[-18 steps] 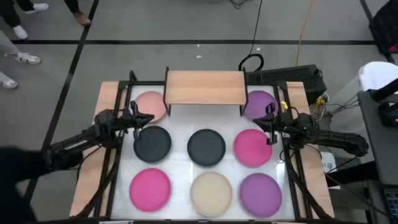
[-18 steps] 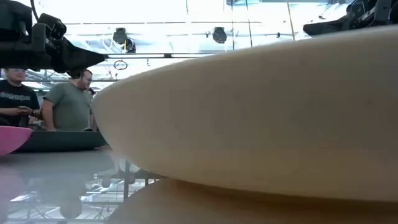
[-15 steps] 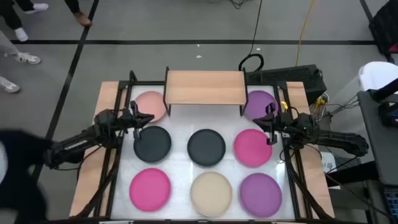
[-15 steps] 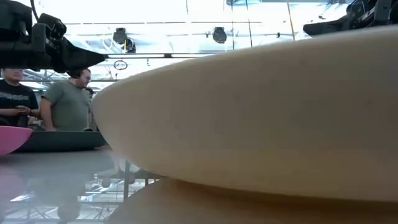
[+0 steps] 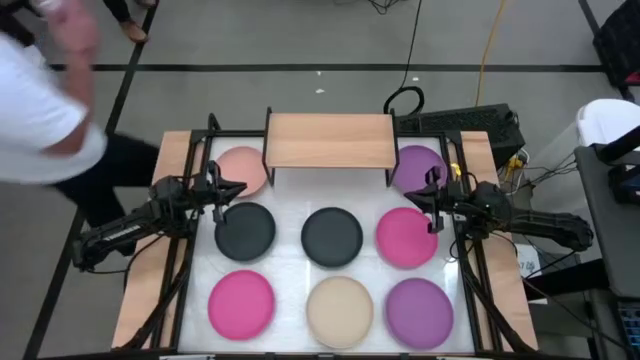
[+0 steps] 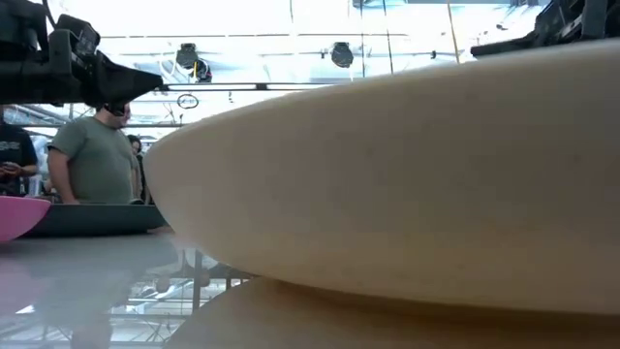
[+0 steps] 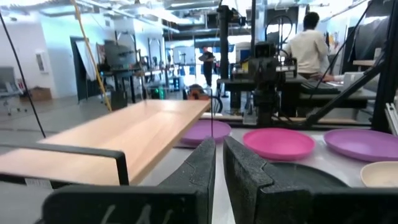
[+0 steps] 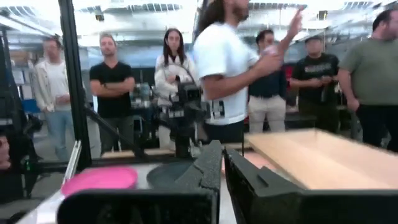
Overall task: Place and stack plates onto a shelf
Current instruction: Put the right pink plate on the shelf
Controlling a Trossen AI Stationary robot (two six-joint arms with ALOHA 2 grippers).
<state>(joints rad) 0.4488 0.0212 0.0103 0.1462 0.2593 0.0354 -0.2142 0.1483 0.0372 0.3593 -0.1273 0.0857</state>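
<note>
Eight plates lie flat on the white tabletop in the high view: pale pink (image 5: 243, 170) and purple (image 5: 418, 165) partly under the ends of the shelf (image 5: 330, 140), two dark grey (image 5: 245, 230) (image 5: 332, 236), magenta (image 5: 407, 238), magenta (image 5: 241, 304), cream (image 5: 339, 309), purple (image 5: 419, 312). The shelf's wood top is bare. My left gripper (image 5: 238, 191) (image 7: 219, 142) hovers shut between the pale pink plate and the left dark grey one. My right gripper (image 5: 416, 196) (image 8: 222, 149) hovers shut between the far purple plate and the magenta one. The cream plate (image 6: 387, 174) fills the low view.
A black metal frame (image 5: 190, 230) runs along the table's left and right sides. A person in a white shirt (image 5: 40, 110) stands by the table's far left corner. Several people (image 8: 112, 93) stand beyond the table. Cables and a black box (image 5: 470, 125) lie behind the shelf.
Both arms and all plates have kept still. A person has walked along the table's left side toward its far end.
</note>
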